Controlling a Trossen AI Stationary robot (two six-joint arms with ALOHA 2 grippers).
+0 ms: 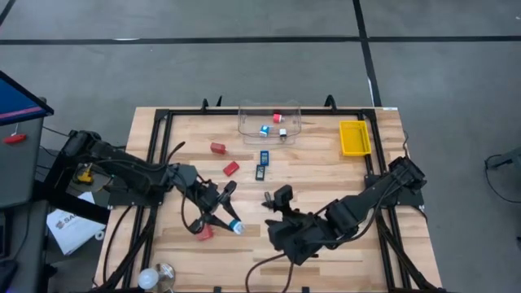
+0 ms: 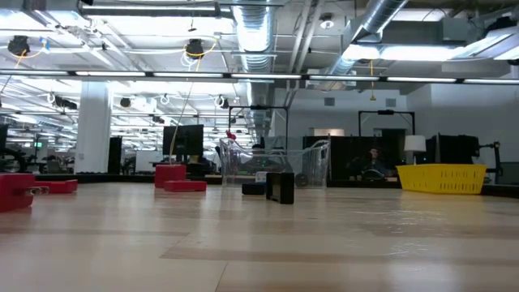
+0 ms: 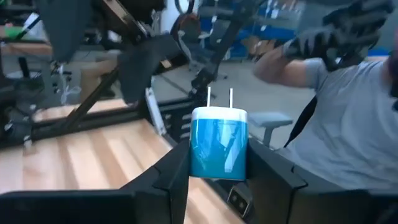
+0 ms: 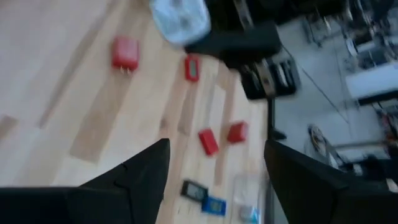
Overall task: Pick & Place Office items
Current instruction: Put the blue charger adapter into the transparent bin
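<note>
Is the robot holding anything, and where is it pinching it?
The left gripper pinches a blue plug adapter by its lower sides, prongs pointing away. The right gripper is open and empty.

— What lay past the right gripper [image 4: 214,168]?
— Its dark fingers [image 4: 140,171] stood wide apart over wooden table [image 4: 56,74]. Four red blocks [image 4: 125,53] lay scattered; two flat dark-blue rectangles [image 4: 194,190] lay farther off.
</note>
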